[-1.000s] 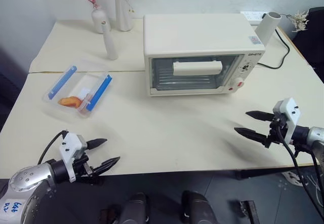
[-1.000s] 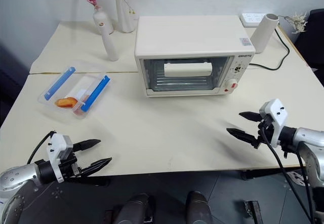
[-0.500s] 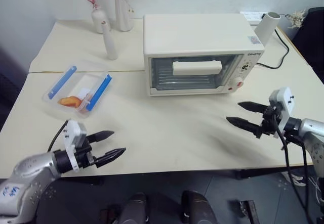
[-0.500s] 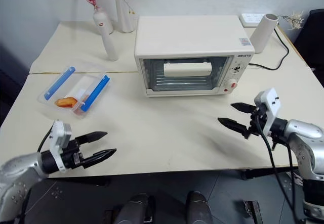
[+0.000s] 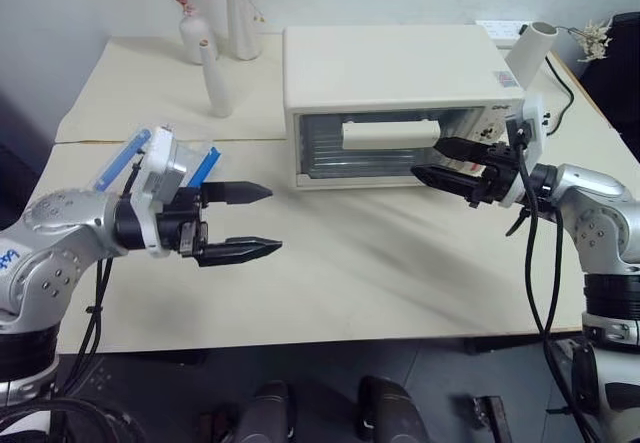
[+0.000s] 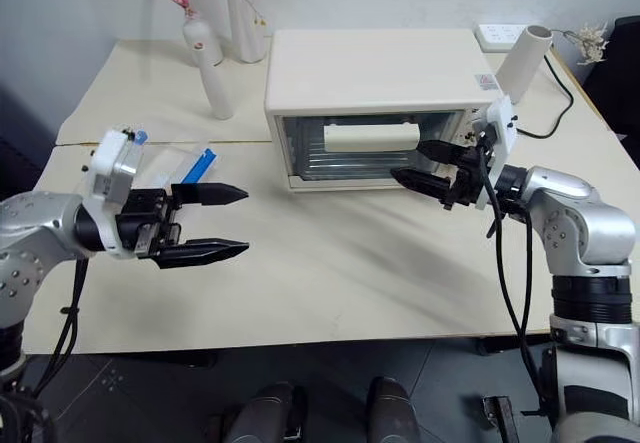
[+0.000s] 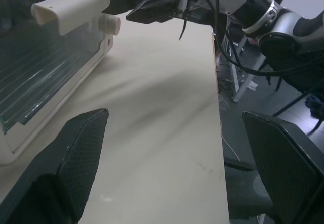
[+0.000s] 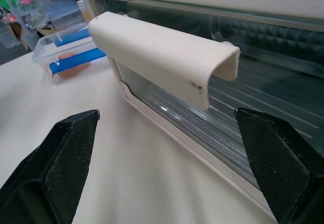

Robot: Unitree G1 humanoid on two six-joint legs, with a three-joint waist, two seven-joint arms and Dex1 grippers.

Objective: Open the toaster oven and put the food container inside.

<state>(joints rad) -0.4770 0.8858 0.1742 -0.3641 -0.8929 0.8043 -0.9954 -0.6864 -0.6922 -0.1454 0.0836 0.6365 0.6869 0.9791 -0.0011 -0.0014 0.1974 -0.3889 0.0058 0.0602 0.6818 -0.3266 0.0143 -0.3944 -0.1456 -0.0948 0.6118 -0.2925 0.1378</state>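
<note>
Cream tabletop [image 5: 350, 283] against a pale wall, and both arms are up over it now. Left gripper [image 5: 245, 223] is raised level, pointing right across the table, its two black fingers spread wide with nothing between them. Right gripper [image 5: 440, 160] reaches in from the right, level, jaws wide apart and empty, its tips just in front of the toaster oven [image 5: 390, 73] at the right end of the handle [image 8: 162, 57]. A second ago both grippers hung low at the near table edge; since then they have risen and swung inward. Oven door is shut. Food container [image 6: 180, 168] lies left of the oven, and the raised left hand now covers much of it; the right wrist view shows its blue clips and orange food. Behind stand two vases [image 5: 240, 23], a slim white bottle [image 5: 217, 83], a white cylinder [image 5: 528, 51] and a power strip [image 6: 497, 35].
</note>
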